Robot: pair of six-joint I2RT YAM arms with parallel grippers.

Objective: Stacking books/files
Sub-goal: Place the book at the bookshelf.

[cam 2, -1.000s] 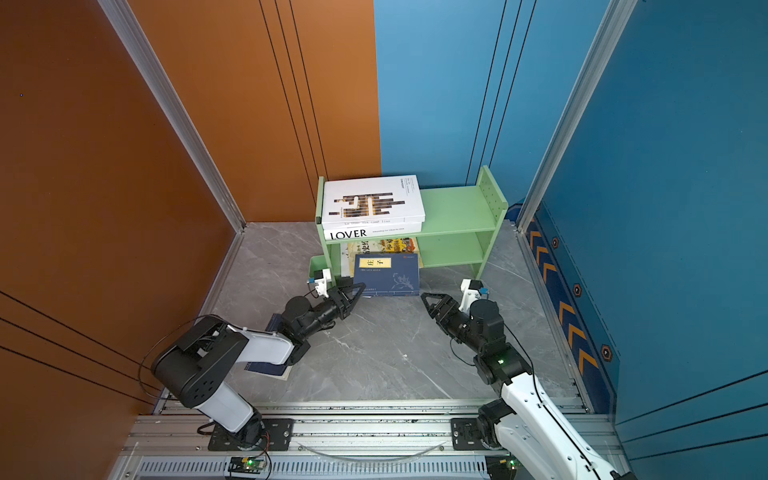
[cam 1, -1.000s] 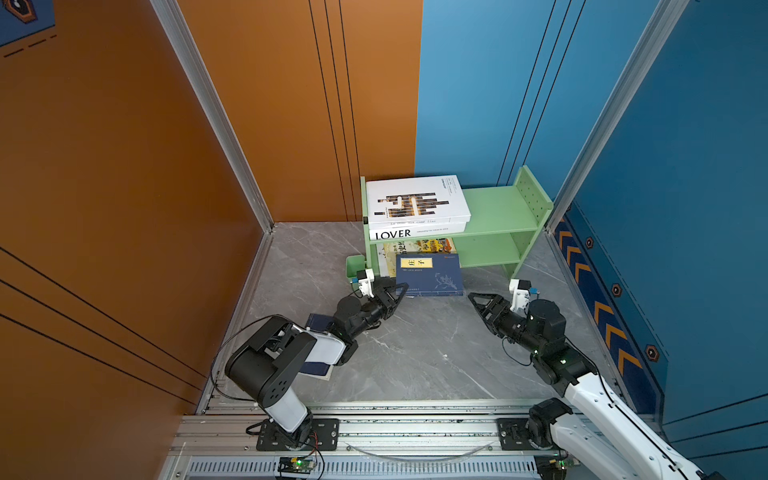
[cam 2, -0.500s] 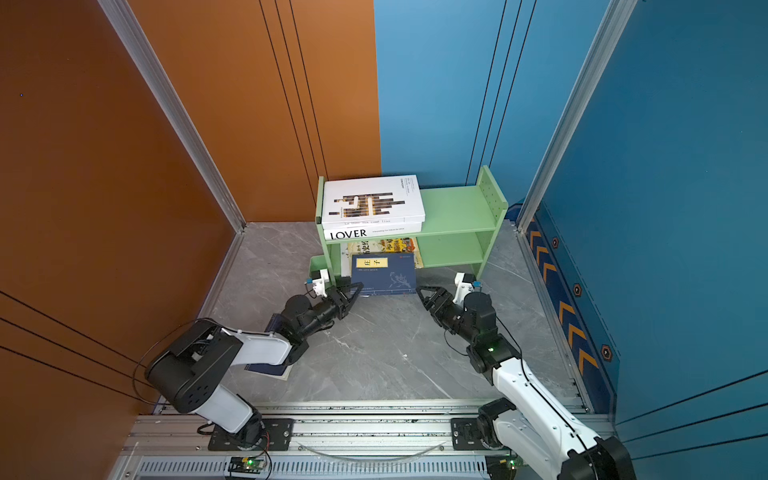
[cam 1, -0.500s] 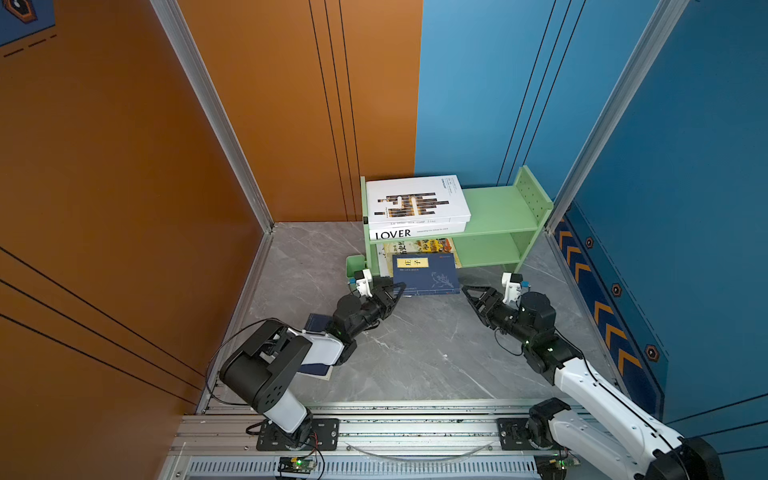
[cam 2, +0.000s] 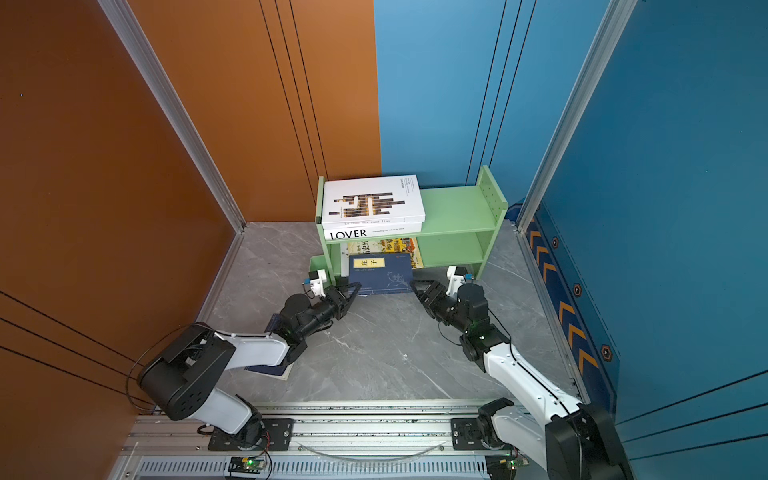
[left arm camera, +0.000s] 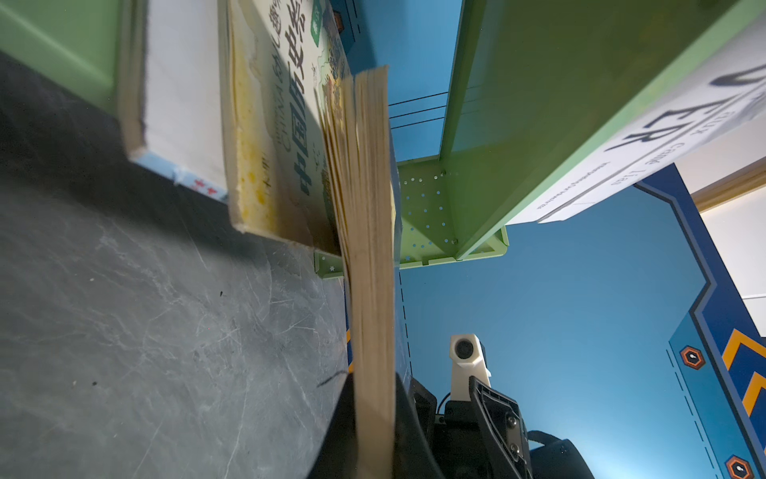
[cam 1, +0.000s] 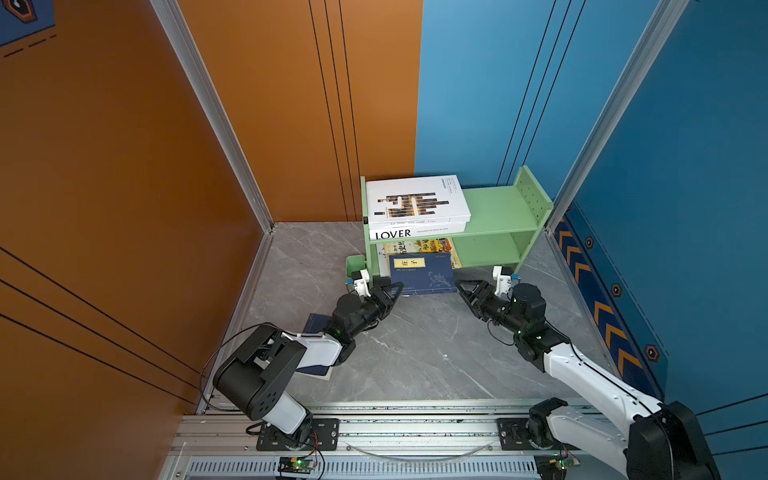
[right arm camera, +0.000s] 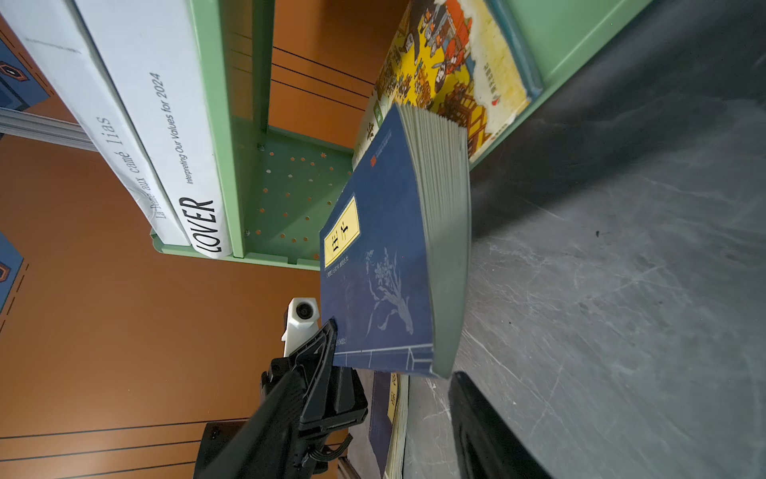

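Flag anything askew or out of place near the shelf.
The navy book sits tilted, jutting from the lower tier of the green shelf, one corner pinched by the left gripper. A second navy book lies on the floor under the left arm.

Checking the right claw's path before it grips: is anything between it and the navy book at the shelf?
Nothing visible does. The open right claw sits right beside the navy book's near corner, with no object between them.
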